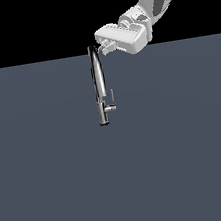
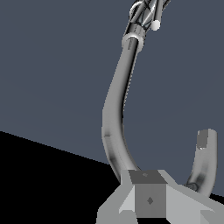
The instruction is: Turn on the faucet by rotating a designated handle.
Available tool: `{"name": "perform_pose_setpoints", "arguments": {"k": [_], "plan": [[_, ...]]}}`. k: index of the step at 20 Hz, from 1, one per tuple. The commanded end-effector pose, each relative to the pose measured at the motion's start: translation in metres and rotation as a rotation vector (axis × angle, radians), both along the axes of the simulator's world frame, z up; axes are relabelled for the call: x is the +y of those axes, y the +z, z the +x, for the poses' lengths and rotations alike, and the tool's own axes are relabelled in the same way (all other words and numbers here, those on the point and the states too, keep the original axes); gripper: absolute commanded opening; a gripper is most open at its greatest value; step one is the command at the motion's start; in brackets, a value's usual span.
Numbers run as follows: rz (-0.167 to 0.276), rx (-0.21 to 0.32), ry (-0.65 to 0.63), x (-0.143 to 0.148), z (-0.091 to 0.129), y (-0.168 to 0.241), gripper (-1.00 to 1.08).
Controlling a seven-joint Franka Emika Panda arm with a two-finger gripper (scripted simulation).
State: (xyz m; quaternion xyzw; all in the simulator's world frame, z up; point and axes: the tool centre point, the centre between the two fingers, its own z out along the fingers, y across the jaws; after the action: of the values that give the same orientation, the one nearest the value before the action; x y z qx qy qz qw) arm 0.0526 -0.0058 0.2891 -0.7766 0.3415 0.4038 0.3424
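Gripper point(image 1: 106, 47) being held above faucet point(image 1: 98, 84), apparently closed, nothing held; descent beside spout toward handle point(image 1: 111, 105) being advised.

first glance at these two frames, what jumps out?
The tall chrome faucet stands alone on a bare slate-grey floor, its dark arched spout rising to the black horizon. Just to the exterior view's right of the spout top hangs the white gripper, well above the small side handle near the base and not touching it. In the wrist view the curved spout sweeps across the picture, very near the camera.
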Motion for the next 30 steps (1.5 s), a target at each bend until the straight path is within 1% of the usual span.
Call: {"name": "perform_pose_setpoints", "arguments": {"k": [1,11,17,21,24,30], "plan": [[0.04,0.043,-0.041,-0.002,0.01,-0.016,-1.0],[0.207,0.226,-0.219,-0.009,0.044,-0.088,-1.0],[0.288,0.317,-0.308,-0.01,0.055,-0.126,-1.0],[0.327,0.361,-0.351,-0.008,0.059,-0.145,-1.0],[0.346,0.382,-0.373,-0.007,0.061,-0.155,-1.0],[0.358,0.395,-0.386,-0.006,0.062,-0.161,-1.0]]}}
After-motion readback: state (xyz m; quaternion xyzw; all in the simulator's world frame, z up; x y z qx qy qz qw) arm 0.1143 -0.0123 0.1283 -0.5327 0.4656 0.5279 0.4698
